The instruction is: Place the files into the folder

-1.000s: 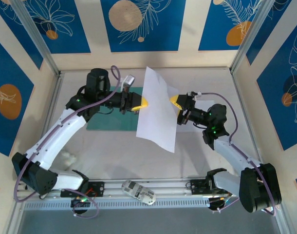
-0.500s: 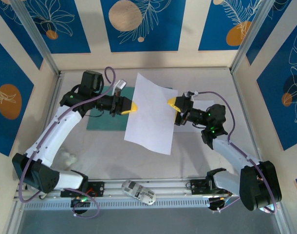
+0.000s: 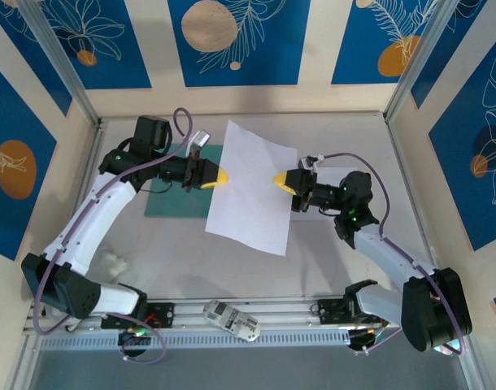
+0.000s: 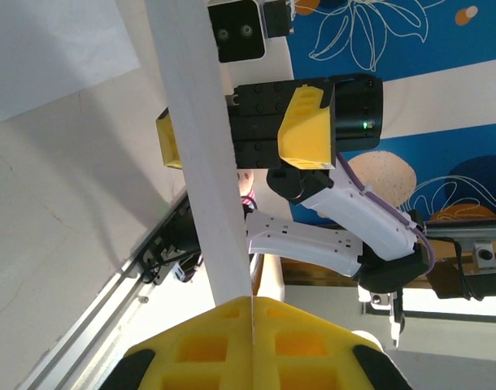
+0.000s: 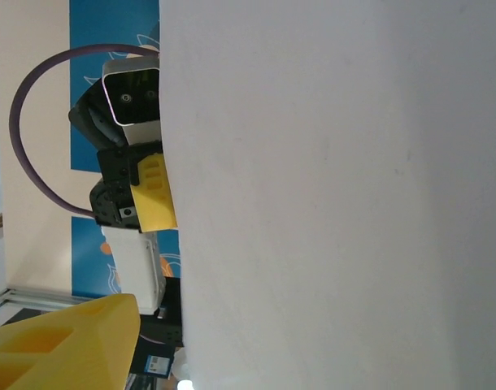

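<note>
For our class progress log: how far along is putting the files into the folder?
Done: nothing filed yet; the folder lies on the table. In hand: the left gripper pinches a white sheet, held in the air, the right gripper, jaws open, astride its other edge. Left: lay it in the folder.

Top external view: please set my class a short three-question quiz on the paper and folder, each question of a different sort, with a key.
1. True or false: the sheet lies flat inside the folder.
2. The folder is: A, flat on the table under the left arm; B, held in the air; C, leaning on the back wall.
3. Which hand is shut on the sheet's edge?

Key: 1 false, the sheet is held up off the table; 2 A; 3 the left hand.
</note>
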Controlling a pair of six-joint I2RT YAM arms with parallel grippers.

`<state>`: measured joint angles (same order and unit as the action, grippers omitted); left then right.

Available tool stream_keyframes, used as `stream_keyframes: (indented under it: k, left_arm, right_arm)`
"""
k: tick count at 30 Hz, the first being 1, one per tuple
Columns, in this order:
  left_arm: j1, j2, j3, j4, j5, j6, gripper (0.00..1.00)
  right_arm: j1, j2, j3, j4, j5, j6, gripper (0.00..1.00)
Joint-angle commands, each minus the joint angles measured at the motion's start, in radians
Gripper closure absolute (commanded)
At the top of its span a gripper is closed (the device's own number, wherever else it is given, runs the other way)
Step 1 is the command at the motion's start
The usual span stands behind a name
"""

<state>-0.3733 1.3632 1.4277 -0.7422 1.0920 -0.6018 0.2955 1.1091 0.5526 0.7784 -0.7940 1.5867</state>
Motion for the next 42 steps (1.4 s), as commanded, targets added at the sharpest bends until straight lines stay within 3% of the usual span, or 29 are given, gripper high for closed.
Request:
stream_keyframes:
  k: [1, 14, 24, 29, 34, 38, 42]
  left_arm:
    - [0.019, 0.002, 0.036, -0.034, 0.018, 0.041, 1.00]
    - [0.044, 0.004, 0.035, -0.041, 0.051, 0.058, 1.00]
    - [0.053, -0.002, 0.013, -0.017, 0.062, 0.046, 1.00]
    - [0.054, -0.002, 0.008, -0.014, 0.068, 0.045, 1.00]
    - [0.066, -0.003, 0.004, -0.016, 0.065, 0.042, 1.00]
    - [0.082, -0.010, -0.011, -0.011, 0.053, 0.042, 0.52]
    - [0.109, -0.017, -0.039, -0.020, -0.001, 0.055, 0.29]
  right_arm:
    - [0.006, -0.021, 0.038, -0.031, -0.025, -0.037, 0.29]
    - [0.017, -0.023, 0.036, -0.044, -0.040, -0.058, 0.42]
    - [0.027, -0.019, 0.045, -0.056, -0.044, -0.077, 0.58]
    - [0.031, -0.021, 0.052, -0.080, -0.043, -0.092, 0.82]
    - [0.036, -0.028, 0.055, -0.110, -0.038, -0.112, 0.87]
    - [0.036, -0.049, 0.066, -0.173, -0.028, -0.149, 0.93]
    - [0.032, -0.086, 0.112, -0.376, 0.000, -0.262, 0.94]
